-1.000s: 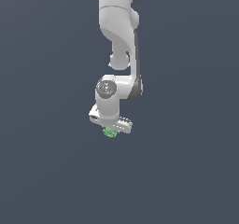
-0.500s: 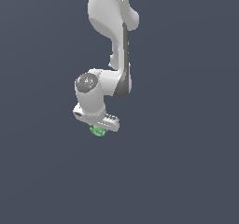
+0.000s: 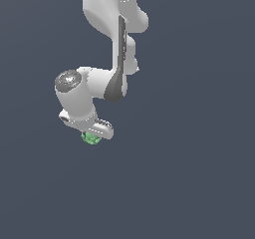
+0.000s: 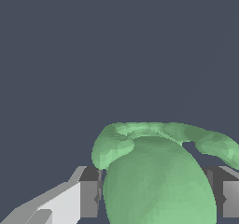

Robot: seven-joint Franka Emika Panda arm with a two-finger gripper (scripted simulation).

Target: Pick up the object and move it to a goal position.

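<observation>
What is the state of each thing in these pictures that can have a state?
gripper: shut on the green object, pointing downward.
green object: held between the two fingers, a finger at each side of it, and partly hidden under the gripper in the exterior view.

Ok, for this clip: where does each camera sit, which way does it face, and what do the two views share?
Exterior view: off the arm, facing the white arm, whose gripper is over the green object against a plain dark background.
Wrist view: on the wrist, looking past the gripper's fingers at the green object between them.
Shared: the gripper and the green object.
</observation>
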